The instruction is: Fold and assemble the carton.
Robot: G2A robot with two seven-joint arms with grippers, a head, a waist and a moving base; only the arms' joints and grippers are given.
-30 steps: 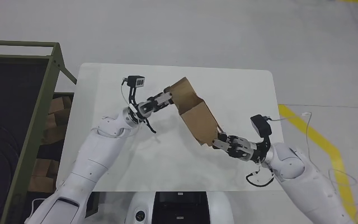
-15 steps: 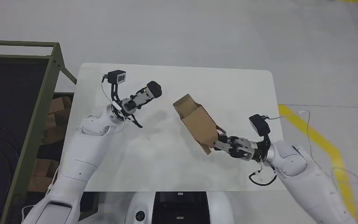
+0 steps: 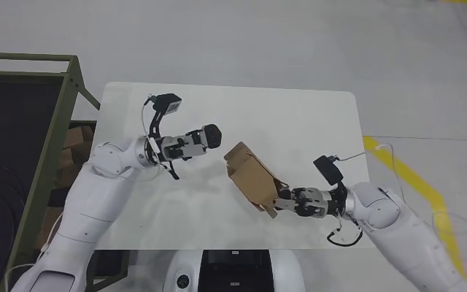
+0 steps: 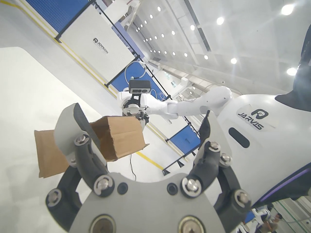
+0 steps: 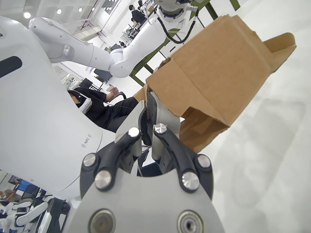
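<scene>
The brown carton point(image 3: 250, 176) is a part-opened sleeve held tilted over the middle of the white table point(image 3: 306, 120). My right gripper point(image 3: 282, 199) is shut on a flap at the carton's near end; in the right wrist view its fingers point(image 5: 155, 112) pinch the cardboard edge of the carton point(image 5: 213, 69). My left gripper point(image 3: 212, 136) hangs open a short way left of the carton, apart from it. In the left wrist view nothing lies between its fingers point(image 4: 73, 120), and the carton point(image 4: 121, 134) is beyond them.
A green-framed cart point(image 3: 64, 109) stands off the table's left side, with cardboard pieces point(image 3: 69, 150) stacked beside it. A yellow floor line point(image 3: 398, 160) runs past the right edge. Bare tabletop lies at the far side and right.
My left gripper let go of the carton's far end, drew back to the left, then came closer again. The right gripper carried the carton toward the table's near edge.
</scene>
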